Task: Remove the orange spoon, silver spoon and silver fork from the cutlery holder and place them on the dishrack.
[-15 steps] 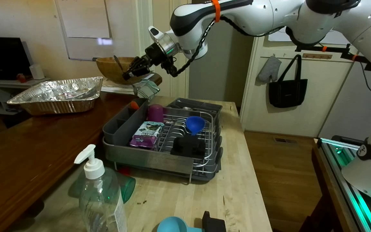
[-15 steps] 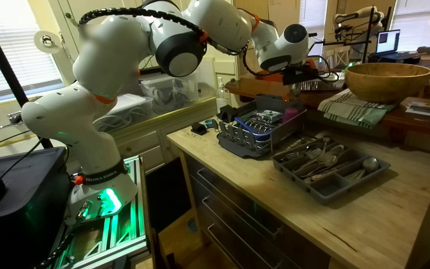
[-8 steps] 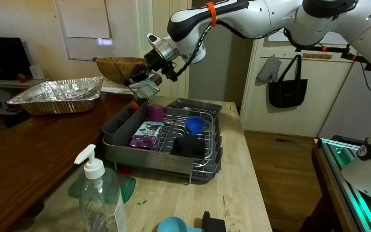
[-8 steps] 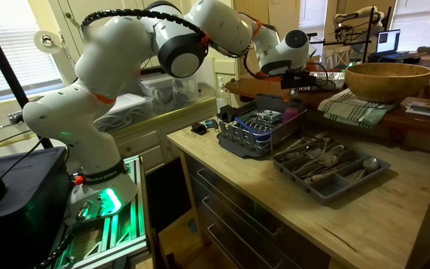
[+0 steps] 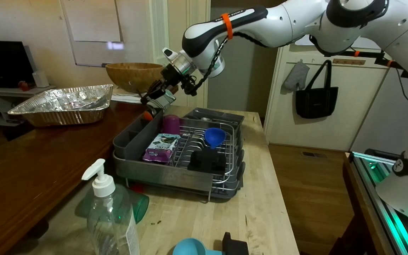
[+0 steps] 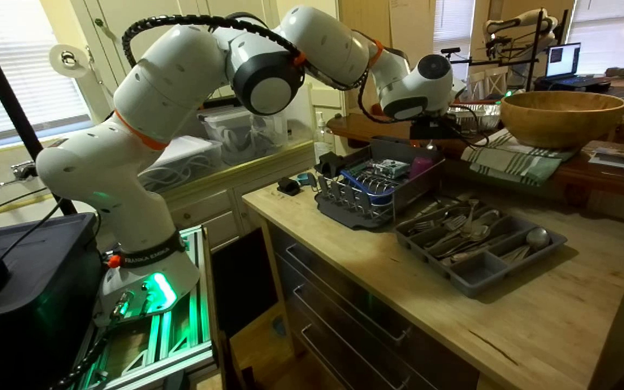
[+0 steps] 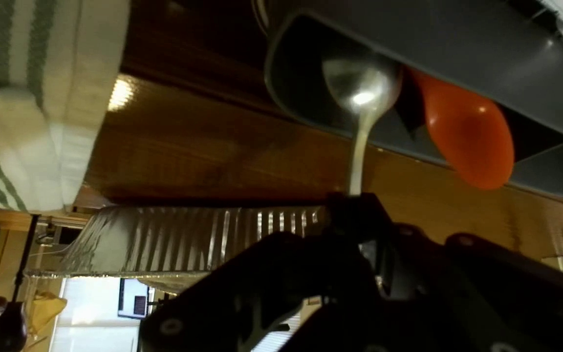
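Silver spoon (image 7: 362, 100) is hanging bowl-down at the mouth of the grey caddy (image 5: 128, 150), which is sitting along one side of the dishrack (image 5: 168, 176); whether the bowl is dipping below the rim is hard to tell. The step in hand seems to be the placing of this spoon, and the release is just beginning. The gripper (image 7: 357, 208) is starting to loosen on the handle, its jaws standing almost together with only that thin shaft between them, and it is touching nothing else that can be made out. Just beside the bowl, the orange spoon (image 7: 472, 129) is leaning in the caddy, its own bowl uppermost; contact between the two is unclear, and a snag there is looking possible. Farther out, the cutlery tray (image 6: 479, 269), perhaps the task's holder, is lying on the counter (image 6: 588, 292) near the rack, bearing several forks (image 6: 455, 222); which of them the task is meaning cannot be told.
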Robot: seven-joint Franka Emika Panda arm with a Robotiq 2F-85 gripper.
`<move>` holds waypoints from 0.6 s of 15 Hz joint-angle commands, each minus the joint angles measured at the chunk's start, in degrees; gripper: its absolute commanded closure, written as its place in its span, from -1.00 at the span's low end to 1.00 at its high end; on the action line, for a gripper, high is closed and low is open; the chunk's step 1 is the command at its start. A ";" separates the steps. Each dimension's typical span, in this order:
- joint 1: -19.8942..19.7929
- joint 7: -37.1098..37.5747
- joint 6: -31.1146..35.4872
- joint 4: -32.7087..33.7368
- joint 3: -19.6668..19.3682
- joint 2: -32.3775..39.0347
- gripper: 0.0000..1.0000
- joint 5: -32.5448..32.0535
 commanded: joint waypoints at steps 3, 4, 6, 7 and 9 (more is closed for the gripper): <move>4.92 5.66 -3.82 1.13 -7.25 -4.17 -0.19 -0.36; 6.45 8.08 -2.86 -0.20 -9.89 -6.70 -0.32 -1.12; 10.70 15.15 -0.70 -3.62 -17.06 -12.65 -0.63 -3.11; 12.77 18.45 -0.96 -4.86 -20.27 -15.06 -0.80 -4.42; 16.31 25.15 0.64 -8.38 -25.98 -19.72 -1.00 -7.19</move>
